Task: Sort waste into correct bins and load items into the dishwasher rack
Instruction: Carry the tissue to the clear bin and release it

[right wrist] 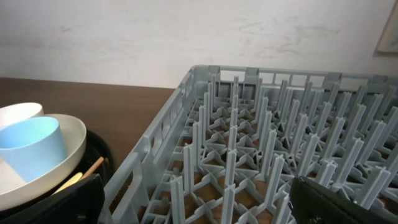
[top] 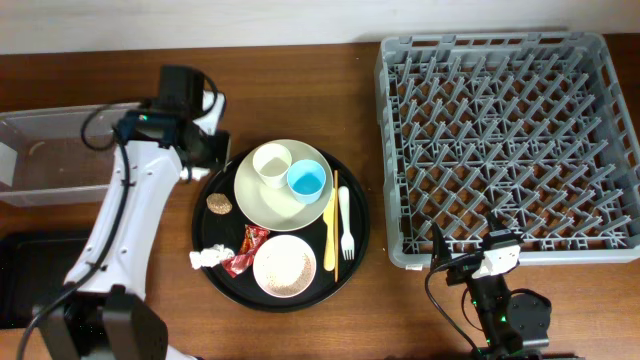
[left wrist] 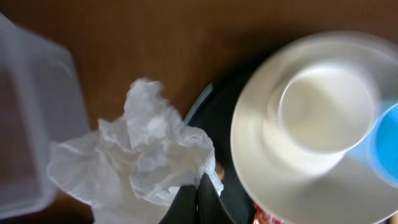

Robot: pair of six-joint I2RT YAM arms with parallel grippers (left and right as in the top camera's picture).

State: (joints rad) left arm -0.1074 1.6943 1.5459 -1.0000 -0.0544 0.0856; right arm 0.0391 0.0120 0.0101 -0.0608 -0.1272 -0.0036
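The left claw (left wrist: 198, 202) has its fingers pressed together on a crumpled white paper tissue (left wrist: 134, 158), which hangs above the bare brown wooden tabletop (top: 300, 80), between the clear plastic rectangular tub (top: 50, 155) by the left edge and the large round black tray (top: 215, 285) at the middle. A pale cream plate (top: 262, 200) on that tray carries a small cream cup (top: 271, 165) and a small blue cup (top: 306, 180), which touch each other. Beside the plate on its right lie a yellow slender utensil (top: 330, 230) and a white fork (top: 346, 222), side by side. Nearer the front edge sits a pinkish-white bowl (top: 285, 266), with a small red crinkled snack wrapper (top: 245, 250) and a second crumpled white tissue (top: 207, 258) to its left, and a small brown lump (top: 219, 203) left of the plate. A shallow black rectangular tray (top: 30, 270) occupies the front left corner. The large square grey plastic rack (top: 510, 145), with its upright pegs, fills the right side. The right claw (right wrist: 196, 208) waits at the rack's front left corner with its fingers wide apart, gripping nothing.
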